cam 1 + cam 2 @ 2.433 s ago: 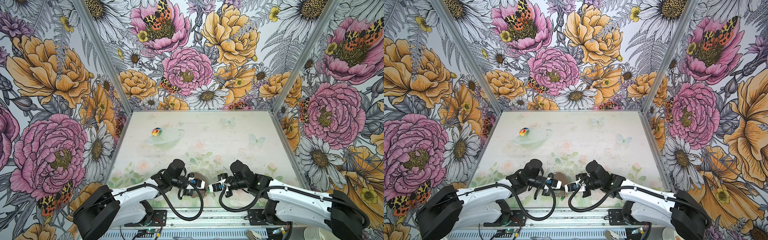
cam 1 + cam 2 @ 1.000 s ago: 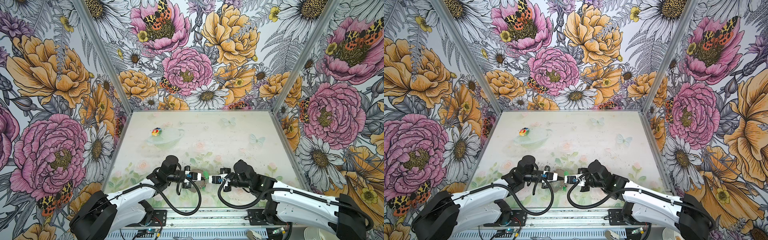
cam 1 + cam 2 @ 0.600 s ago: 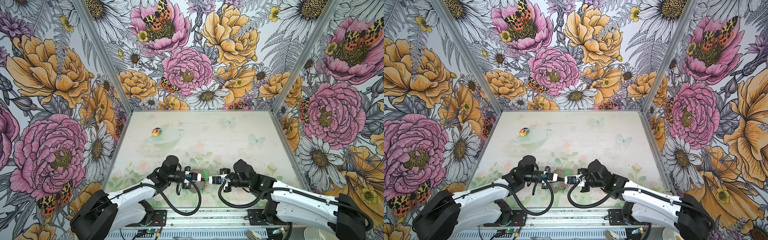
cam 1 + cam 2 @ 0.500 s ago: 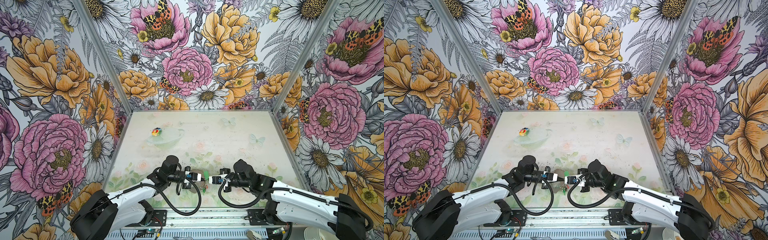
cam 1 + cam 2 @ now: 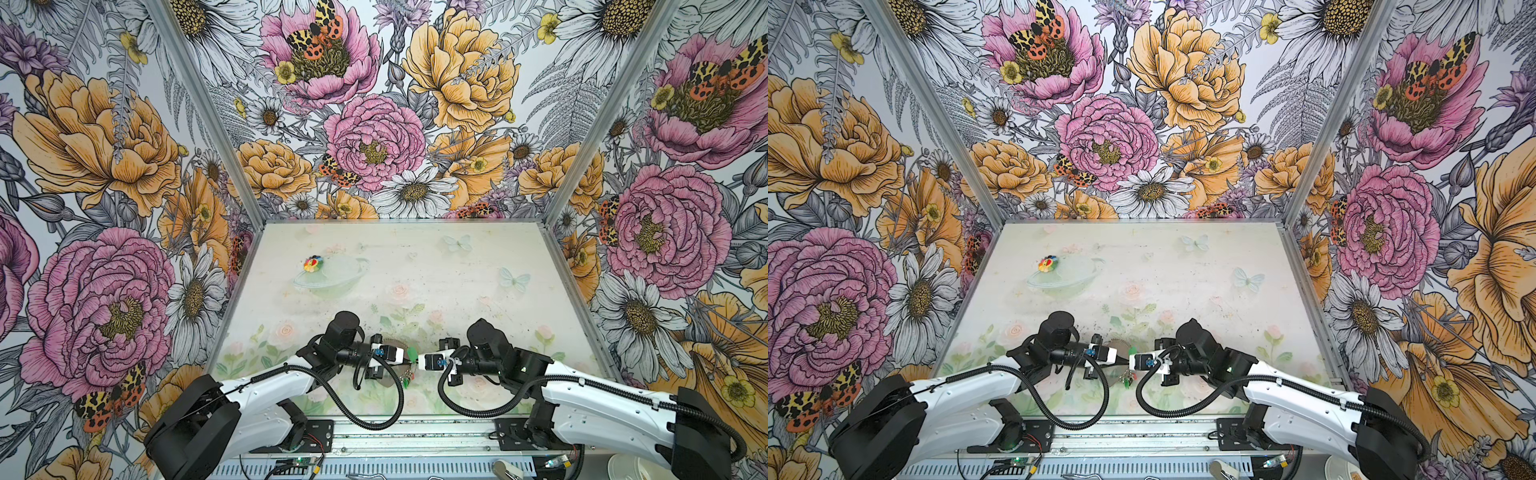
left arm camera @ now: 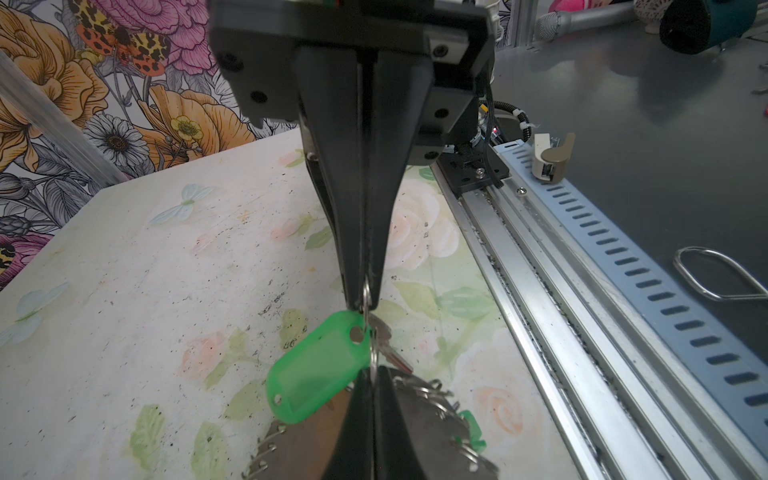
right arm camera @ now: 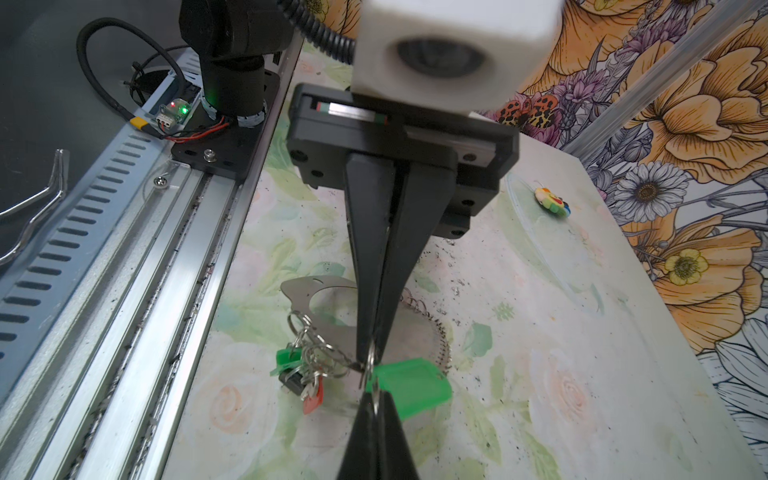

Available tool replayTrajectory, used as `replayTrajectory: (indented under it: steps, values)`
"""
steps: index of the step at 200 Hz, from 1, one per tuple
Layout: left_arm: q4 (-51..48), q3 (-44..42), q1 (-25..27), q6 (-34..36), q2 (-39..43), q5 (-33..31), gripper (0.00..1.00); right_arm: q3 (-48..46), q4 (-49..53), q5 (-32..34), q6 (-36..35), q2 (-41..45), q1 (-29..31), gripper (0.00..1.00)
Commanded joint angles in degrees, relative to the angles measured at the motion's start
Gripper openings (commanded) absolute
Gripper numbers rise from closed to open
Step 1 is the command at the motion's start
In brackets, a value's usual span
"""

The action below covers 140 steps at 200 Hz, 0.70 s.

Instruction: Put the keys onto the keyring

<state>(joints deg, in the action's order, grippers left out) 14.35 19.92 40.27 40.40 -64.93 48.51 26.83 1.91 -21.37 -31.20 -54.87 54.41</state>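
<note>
**Key lifted clear, pinched from both sides**

A couple of seconds back both my arms were low at the near edge of the tabletop (image 5: 457, 266). Since then I have raised them and carried them a little farther in, and over the last second they have hardly stirred. My left fingers (image 6: 353, 424) and my right fingers (image 6: 351, 232) are both closed tight, tip to tip. Each nips the same small wire ring (image 6: 366, 309) from opposite sides. On that ring hang a green tag (image 6: 311, 378) and one of the keys (image 6: 392, 355), its silver blade showing just behind the tag. Both look to hang clear of the surface.

The keyring (image 7: 307, 286) lies flat on the tabletop just beneath my fingertips. Neither hand touches it, and its fringe of small wire loops is in plain sight. A bunch of tags and keys (image 7: 303, 370) sits at its rim. It seems hooked on already, though I cannot be sure. A thin chain runs from it toward my grip, and the join is hidden.

So I judge the pick-up done and the threading not yet begun. With both hands spent on one tiny ring, nothing steadies the keyring. I expect I must bring the ring down to a loop, or free one hand to pin the band. The ring is thin and held edge-on, so a small twist could let it slip.
</note>
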Motion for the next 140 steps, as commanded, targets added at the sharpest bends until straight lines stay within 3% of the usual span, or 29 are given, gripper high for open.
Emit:
replayTrajectory:
  steps: [1, 140]
  values:
    - [0.2, 0.2, 0.1, -1.4, 1.2, 2.1, 0.0, -0.4, 0.0, 0.9, -1.1, -0.5, 0.4, 0.0]
    - [1.0, 0.3, -0.3, -2.7, 0.9, 2.5, 0.0, -0.8, 0.5, 1.5, -1.8, -0.3, 1.8, 0.0]
